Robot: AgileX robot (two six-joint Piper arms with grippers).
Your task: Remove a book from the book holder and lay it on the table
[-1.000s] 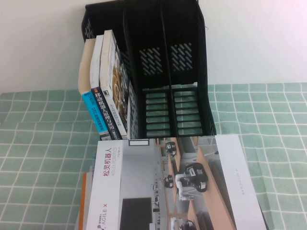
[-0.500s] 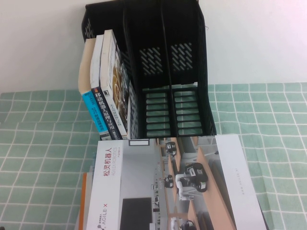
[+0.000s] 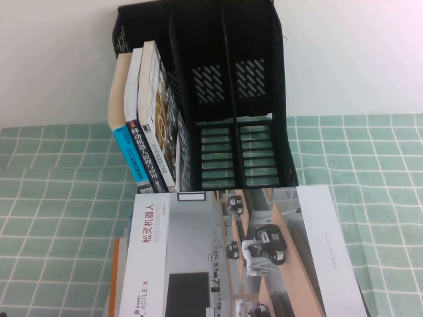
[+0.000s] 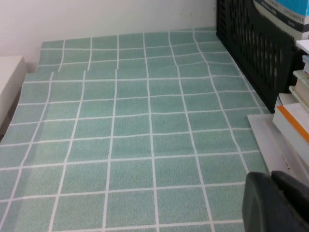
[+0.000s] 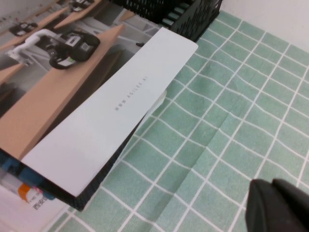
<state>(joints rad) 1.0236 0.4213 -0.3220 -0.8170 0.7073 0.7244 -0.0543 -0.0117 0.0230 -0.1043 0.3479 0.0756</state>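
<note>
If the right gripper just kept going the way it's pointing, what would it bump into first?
Probably the green checked tablecloth: the right gripper angles down at bare cloth beside the large white book. The left gripper sits low over cloth too.

- One black book holder [image 3: 225, 99] with three slots.
- Three books [image 3: 147, 119] standing in the holder's leftmost slot; its other two slots hold none.
- One large white book [image 3: 231, 257] lying flat in front of the holder, atop a stack whose count cannot be told.
- Two grippers: left gripper [image 4: 277, 203] and right gripper [image 5: 277, 205], one in each wrist view.
</note>
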